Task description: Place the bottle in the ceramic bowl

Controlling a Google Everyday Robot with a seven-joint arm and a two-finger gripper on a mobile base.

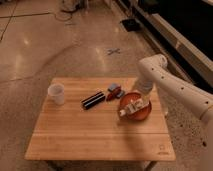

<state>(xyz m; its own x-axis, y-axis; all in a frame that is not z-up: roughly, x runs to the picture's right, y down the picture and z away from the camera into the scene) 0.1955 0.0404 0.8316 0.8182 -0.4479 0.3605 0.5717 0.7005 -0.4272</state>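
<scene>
The bottle [133,107], slim and whitish with a white label, lies tilted across the inside of the ceramic bowl [142,115], a shallow red-orange dish on the right half of the wooden table [100,135]. One end of the bottle points to the bowl's front left rim. My gripper [142,95] hangs from the white arm just above the bowl's far rim, close over the bottle's upper end. Whether it touches the bottle does not show.
A black cylinder [93,100] lies left of the bowl. A small red item [111,95] and greyish-blue items [117,90] sit by the bowl's far left side. A white cup [56,93] stands near the table's left edge. Polished floor surrounds the table.
</scene>
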